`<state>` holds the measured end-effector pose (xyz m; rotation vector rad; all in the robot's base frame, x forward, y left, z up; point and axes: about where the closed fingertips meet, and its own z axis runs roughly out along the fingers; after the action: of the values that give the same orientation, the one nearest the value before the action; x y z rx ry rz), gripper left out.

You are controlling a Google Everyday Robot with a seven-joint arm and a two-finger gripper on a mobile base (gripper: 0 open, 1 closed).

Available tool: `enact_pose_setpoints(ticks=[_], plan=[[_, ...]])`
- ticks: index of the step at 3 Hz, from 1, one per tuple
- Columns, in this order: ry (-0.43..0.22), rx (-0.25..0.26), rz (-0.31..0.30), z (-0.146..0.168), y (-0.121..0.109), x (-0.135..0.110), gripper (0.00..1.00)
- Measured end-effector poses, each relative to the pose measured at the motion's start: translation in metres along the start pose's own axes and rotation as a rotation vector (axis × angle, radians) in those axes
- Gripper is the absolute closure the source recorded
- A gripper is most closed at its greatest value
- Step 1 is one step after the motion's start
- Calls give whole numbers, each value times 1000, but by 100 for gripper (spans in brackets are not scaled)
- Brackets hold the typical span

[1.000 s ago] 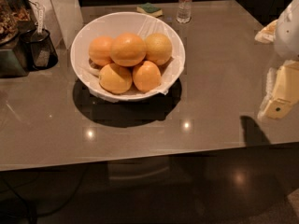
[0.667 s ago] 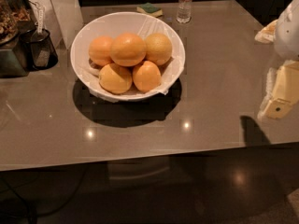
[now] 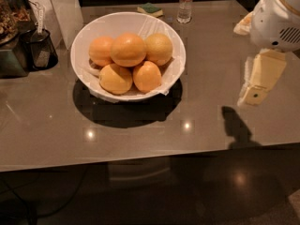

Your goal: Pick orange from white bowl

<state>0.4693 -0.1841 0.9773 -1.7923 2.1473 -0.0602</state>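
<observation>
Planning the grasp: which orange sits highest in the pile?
The largest, deepest-toned orange, centre back of the white bowl, resting on the others; the claw hangs to the bowl's right.

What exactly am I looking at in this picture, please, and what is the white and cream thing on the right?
This is a single camera view looking down at a grey table; where the camera is mounted is not known. The white casing at the right is the robot's arm, and the cream piece below it is its gripper. The gripper hangs over the table's right side, well away from the white bowl, and nothing shows in it. The bowl holds five oranges, and the biggest orange sits on top in the middle. Behind the bowl are a water bottle and a sponge.
</observation>
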Motion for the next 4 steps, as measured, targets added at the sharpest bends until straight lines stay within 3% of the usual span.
enact_pose_setpoints(ticks=[1, 2, 3, 4], plan=[[0, 0, 0, 0, 0, 0, 0], [-7, 20, -66, -6, -12, -22, 0], [-23, 13, -188, -5, -25, -71, 0], [-65, -34, -282, 21, -38, -122, 0]])
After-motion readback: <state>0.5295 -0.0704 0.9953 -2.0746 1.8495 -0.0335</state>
